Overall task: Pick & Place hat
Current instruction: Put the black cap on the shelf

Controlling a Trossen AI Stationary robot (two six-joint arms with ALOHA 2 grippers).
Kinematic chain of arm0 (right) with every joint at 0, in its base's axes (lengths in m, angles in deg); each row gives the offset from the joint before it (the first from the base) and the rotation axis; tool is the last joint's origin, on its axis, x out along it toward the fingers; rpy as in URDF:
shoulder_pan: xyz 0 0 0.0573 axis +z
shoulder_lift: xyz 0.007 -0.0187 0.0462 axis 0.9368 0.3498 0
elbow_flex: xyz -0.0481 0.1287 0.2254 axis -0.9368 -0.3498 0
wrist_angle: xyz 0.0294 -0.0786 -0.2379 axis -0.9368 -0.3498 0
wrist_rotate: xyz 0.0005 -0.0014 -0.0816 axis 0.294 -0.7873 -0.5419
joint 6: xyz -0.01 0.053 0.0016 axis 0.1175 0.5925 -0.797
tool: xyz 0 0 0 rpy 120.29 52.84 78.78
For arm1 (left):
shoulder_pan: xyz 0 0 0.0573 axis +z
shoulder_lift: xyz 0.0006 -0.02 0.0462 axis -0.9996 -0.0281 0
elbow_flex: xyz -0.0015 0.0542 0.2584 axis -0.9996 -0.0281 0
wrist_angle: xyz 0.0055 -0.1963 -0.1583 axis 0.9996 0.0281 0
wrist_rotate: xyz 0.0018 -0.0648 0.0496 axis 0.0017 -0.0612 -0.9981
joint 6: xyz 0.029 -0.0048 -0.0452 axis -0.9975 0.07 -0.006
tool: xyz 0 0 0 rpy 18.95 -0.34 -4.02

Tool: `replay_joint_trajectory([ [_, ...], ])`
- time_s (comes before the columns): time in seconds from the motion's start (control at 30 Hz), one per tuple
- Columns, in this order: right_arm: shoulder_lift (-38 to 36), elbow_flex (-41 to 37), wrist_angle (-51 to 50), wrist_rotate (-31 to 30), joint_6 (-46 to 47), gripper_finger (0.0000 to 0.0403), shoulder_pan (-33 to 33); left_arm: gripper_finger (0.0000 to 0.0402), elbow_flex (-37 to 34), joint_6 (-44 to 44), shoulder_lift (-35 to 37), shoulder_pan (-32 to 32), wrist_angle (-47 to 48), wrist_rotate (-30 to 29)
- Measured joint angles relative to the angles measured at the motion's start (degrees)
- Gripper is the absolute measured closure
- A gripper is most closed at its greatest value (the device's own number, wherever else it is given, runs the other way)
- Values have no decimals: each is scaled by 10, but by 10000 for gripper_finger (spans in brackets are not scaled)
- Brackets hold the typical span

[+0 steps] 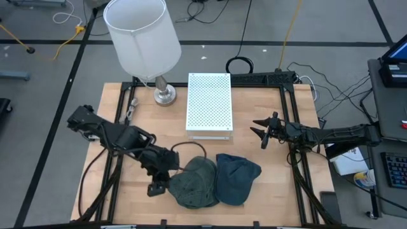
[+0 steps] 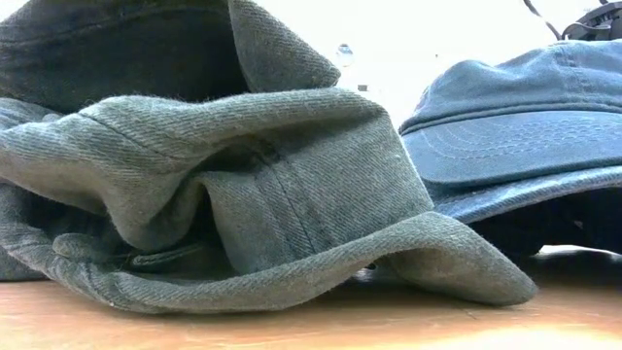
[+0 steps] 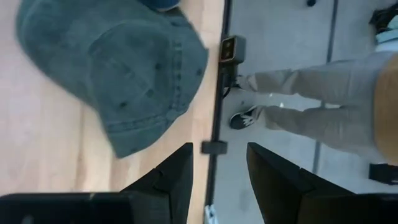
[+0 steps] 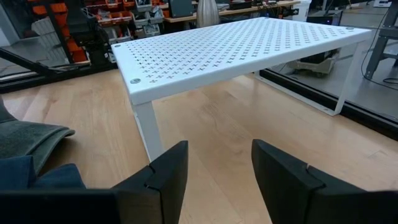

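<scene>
From the high view I see my left arm stretched from the table's left edge toward the front middle, elbow bent, wrist angled down. Left gripper (image 1: 156, 189) is held well above the table, up and to the left of the green hat (image 1: 194, 181). In the left wrist view its fingers (image 3: 171, 177) are spread apart with nothing between them, over the table's front rail, and the green hat (image 3: 118, 68) lies ahead on the wood.

My right arm reaches in from the right side, nearly level, forearm running along the table's width. Right gripper (image 1: 262, 132) hovers right of the white rack (image 1: 209, 104), well apart from both hats. Right wrist view shows its fingers (image 4: 168, 171) spread, holding nothing, facing the rack (image 4: 236, 46).

Green hat is at the front middle of the table (image 1: 254, 95), crumpled, brim toward the front edge; long axis runs roughly front to back. Blue hat (image 1: 236, 178) lies touching it on the right side, a bit overlapped. Low view: green hat (image 2: 243, 194) fills the near field, folded on itself, blue hat (image 2: 515, 136) behind to the right, brim sticking out.

Lamp (image 1: 143, 41) stands at the back left corner beside the rack. A person's legs (image 3: 311, 106) show beyond the table's front in the left wrist view.
</scene>
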Motion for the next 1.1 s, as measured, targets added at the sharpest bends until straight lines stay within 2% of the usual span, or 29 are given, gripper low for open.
replay_joint_trajectory([
  [0.17,0,0,0,0,0,234,0,250,35,-21,-37,-18,-11,0],
  [0.27,0,0,1,0,0,234,0,250,63,-65,-56,-29,-7,-2],
  [0.43,0,0,1,0,0,234,0,250,122,-101,-86,-52,23,-6],
  [0.6,0,0,2,0,0,234,0,250,172,-138,-108,-66,60,-46],
  [1.1,0,0,3,0,0,234,0,250,165,-129,-140,-71,162,-101],
])
